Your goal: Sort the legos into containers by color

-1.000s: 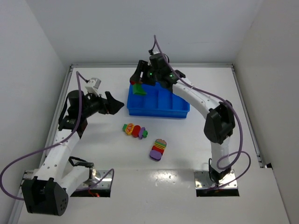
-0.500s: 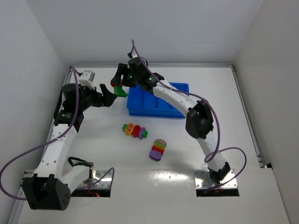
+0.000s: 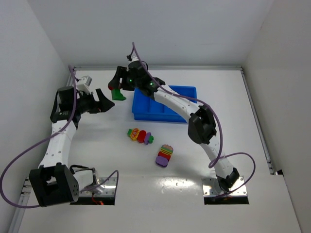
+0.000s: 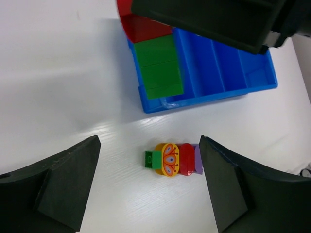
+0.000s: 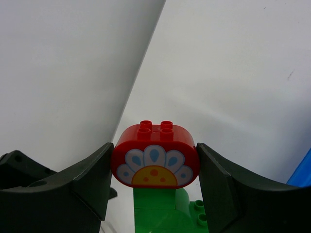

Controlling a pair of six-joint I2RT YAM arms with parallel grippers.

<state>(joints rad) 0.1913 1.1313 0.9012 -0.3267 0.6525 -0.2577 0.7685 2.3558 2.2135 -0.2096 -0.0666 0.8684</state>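
My right gripper (image 3: 118,91) hangs left of the blue tray (image 3: 165,118), shut on a lego clump (image 3: 117,93). That clump is a red flower-printed brick (image 5: 154,156) on green bricks (image 5: 163,213); the fingers press the red brick's two ends. In the left wrist view the same clump (image 4: 156,68) hangs in front of the tray's left end (image 4: 218,94). My left gripper (image 3: 105,104) stands open close to its left, holding nothing. Far below its fingers (image 4: 73,179) a green-orange-red-purple clump (image 4: 172,158) lies on the table. A striped purple-topped clump (image 3: 165,155) lies nearer the bases.
White walls enclose the table on the left, back and right, with a metal rail (image 3: 155,68) along the far edge. The right arm (image 3: 180,102) arches over the tray. A corner of the tray (image 5: 303,170) shows at the right wrist view's edge.
The right arm has swung left with the red-and-green clump, from over the tray's left end to beyond it. The left arm has drawn back to the left, and its gripper stays open.
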